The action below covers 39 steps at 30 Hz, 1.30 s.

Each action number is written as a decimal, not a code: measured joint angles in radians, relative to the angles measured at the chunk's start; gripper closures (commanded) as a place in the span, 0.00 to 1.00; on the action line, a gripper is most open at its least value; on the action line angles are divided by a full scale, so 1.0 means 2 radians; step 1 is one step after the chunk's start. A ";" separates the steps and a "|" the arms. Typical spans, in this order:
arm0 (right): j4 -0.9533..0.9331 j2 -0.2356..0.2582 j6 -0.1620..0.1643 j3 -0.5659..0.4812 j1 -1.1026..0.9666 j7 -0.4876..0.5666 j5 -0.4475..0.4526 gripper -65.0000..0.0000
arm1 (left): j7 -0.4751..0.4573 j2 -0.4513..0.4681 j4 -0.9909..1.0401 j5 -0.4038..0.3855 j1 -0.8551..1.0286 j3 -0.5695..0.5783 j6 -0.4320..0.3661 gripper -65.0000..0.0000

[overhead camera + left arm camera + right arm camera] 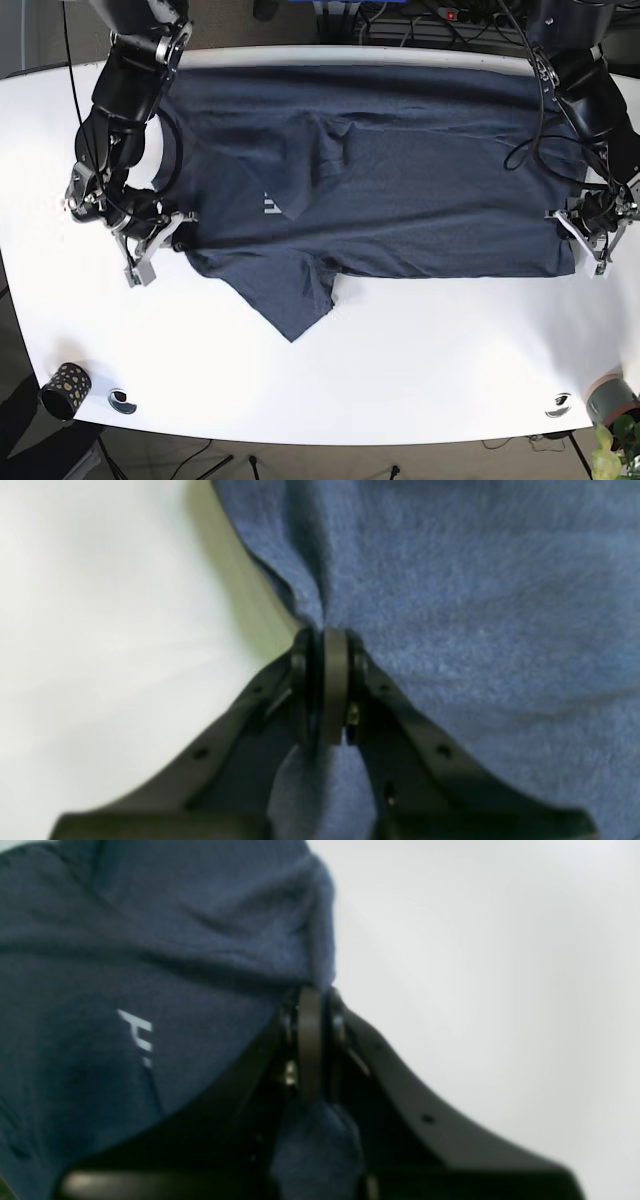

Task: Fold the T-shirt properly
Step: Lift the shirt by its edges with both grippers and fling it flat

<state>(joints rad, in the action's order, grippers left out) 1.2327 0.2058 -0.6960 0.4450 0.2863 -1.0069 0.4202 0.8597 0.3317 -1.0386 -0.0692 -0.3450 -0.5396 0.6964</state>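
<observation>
The T-shirt (400, 190) is only partly folded; its edges are gripped by the left end effector (327, 635) and right end effector (312, 992).

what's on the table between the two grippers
Only the T-shirt: in the base view its dark blue cloth runs unbroken from the right gripper to the left gripper, each shut on an edge of it.

a robotics lab: two arms mounted at a white surface (400, 350), cables and power strip (450, 15) behind
</observation>
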 measured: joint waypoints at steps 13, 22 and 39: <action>-0.002 0.015 0.000 -0.007 0.171 -0.058 -0.002 1.00 | 0.021 -0.003 -0.041 0.002 -0.147 0.083 0.002 1.00; -0.009 0.063 -0.003 -0.119 0.350 -0.061 0.004 1.00 | 0.020 0.015 -0.040 -0.004 -0.311 0.116 0.005 1.00; -0.078 0.088 -0.002 -0.110 0.437 -0.114 0.050 1.00 | 0.019 0.034 -0.077 -0.010 -0.341 0.115 -0.009 1.00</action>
<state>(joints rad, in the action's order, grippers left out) 1.0775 0.3817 -0.6991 0.2245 1.1595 -1.2350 0.5209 0.8978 0.3988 -1.1931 -0.0887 -1.0275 -0.3096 0.6788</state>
